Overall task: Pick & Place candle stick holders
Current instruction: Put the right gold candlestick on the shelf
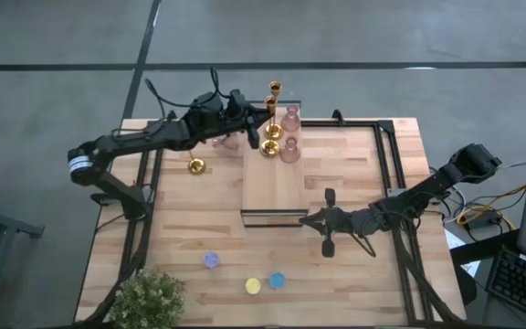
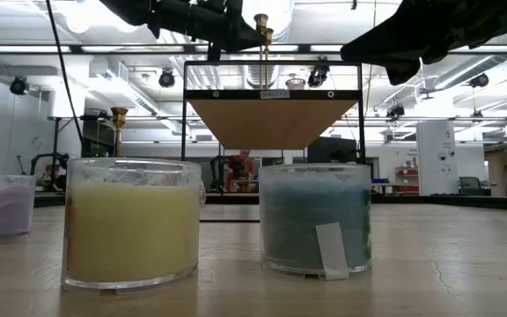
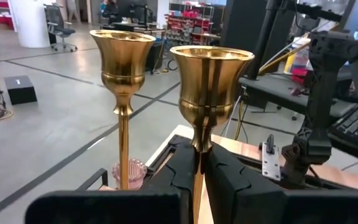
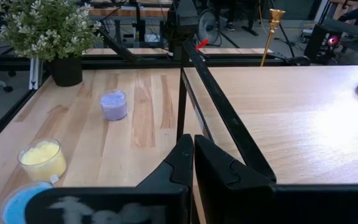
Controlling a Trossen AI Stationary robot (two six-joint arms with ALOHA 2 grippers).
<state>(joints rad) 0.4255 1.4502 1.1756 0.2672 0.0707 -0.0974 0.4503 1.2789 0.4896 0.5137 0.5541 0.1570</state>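
Note:
My left gripper (image 1: 265,124) is shut on a gold candle stick holder (image 3: 211,81) over the far end of the light-wood block (image 1: 274,187). A second gold holder (image 1: 275,90) stands just beyond it and shows in the left wrist view (image 3: 122,68). A third (image 1: 196,165) stands on the table left of the block. Two pink holders (image 1: 290,117) (image 1: 289,151) stand on the block's far end. The purple (image 1: 211,260), yellow (image 1: 253,286) and blue (image 1: 277,280) cups sit near the front edge. My right gripper (image 1: 305,219) is shut and empty at the block's near right corner. My left gripper pinches the gold holder's thin stem (image 3: 197,163) between its two fingers, just below the cup. The fingers come level from the table's left and lie across the stem. The holder stands upright with its round base (image 1: 270,146) over the block. Whether the base rests there I cannot tell.
A green leafy plant (image 1: 149,300) stands at the near left corner. Black frame rails (image 1: 393,174) run along the table's sides and by the block (image 4: 229,134). Bare wood lies between the block and the cups.

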